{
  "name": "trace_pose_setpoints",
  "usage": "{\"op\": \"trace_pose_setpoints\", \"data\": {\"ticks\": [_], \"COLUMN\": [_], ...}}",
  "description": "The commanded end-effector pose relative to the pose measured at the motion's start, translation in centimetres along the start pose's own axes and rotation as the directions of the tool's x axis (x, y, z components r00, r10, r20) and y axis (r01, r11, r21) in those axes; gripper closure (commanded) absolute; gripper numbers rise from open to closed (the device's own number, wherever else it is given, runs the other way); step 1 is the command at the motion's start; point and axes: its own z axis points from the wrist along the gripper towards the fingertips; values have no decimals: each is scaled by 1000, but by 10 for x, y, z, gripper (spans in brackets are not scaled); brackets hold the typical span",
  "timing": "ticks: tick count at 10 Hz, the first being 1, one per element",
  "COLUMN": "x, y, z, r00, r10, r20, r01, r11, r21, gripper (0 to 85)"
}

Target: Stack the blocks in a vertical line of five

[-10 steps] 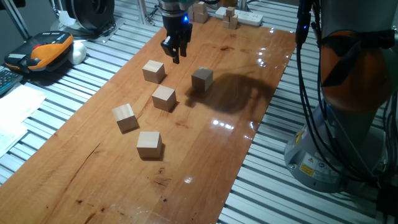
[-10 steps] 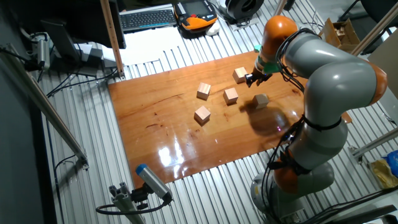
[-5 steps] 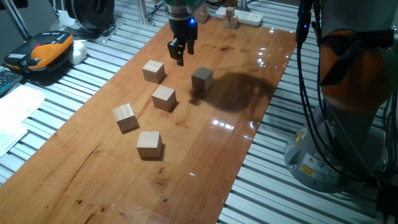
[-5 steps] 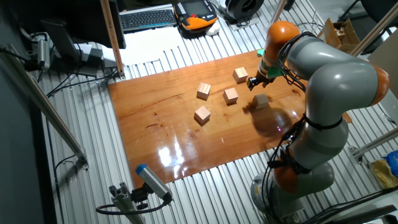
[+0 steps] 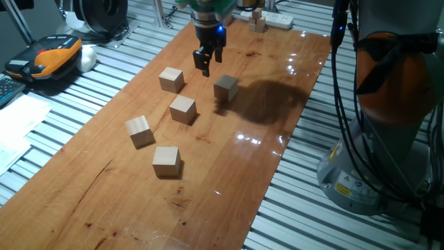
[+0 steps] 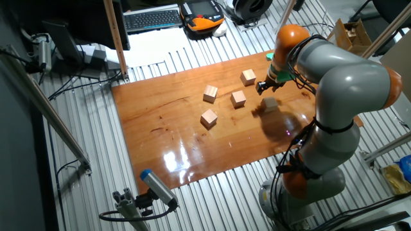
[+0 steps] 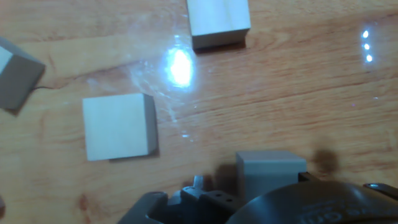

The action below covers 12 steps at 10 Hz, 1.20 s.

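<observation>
shaded block (image 5: 225, 88) sits just beside and below the gripper (image 5: 206, 65).

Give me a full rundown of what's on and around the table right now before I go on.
Blocks: five, pale wood, all single and apart on the board, none stacked: one nearest the gripper's left in the fixed view, one in the arm's shadow, one central, one and one nearer the camera.
Board: one, glossy reddish-brown wood, lying on the slatted metal table.
Small wooden blocks: a cluster, pale, at the far end; count unclear.
Handheld pendant: one, black and orange, left of the board.
Keyboard: one, black, beyond the board in the other fixed view.
Arm: one, grey and orange.
Gripper: one, black, above the board between two blocks, holding nothing; finger state unclear.
</observation>
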Motion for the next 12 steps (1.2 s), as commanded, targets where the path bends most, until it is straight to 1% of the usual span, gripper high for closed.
{"op": "trace_pose_setpoints", "data": {"ticks": [1, 2, 3, 5, 6, 7, 8, 9, 12], "x": [3, 5, 7, 10, 11, 11, 11, 12, 15], "y": [-3, -5, -7, -10, -10, -10, -11, -11, -14], "z": [4, 8, 11, 15, 16, 16, 18, 20, 26], "r00": [1000, 1000, 1000, 1000, 1000, 1000, 1000, 1000, 1000], "r10": [6, 7, 7, 0, -1, 0, 4, 15, 23], "r20": [-3, 6, 8, 7, -2, -11, -16, -15, -12], "r01": [-6, -7, -7, 0, 1, 0, -4, -15, -22], "r11": [1000, 1000, 1000, 1000, 1000, 1000, 1000, 1000, 999], "r21": [9, 9, 9, 7, 9, 9, 19, 26, 24], "gripper": [170, 170, 170, 170, 170, 0, 0, 0, 0]}}
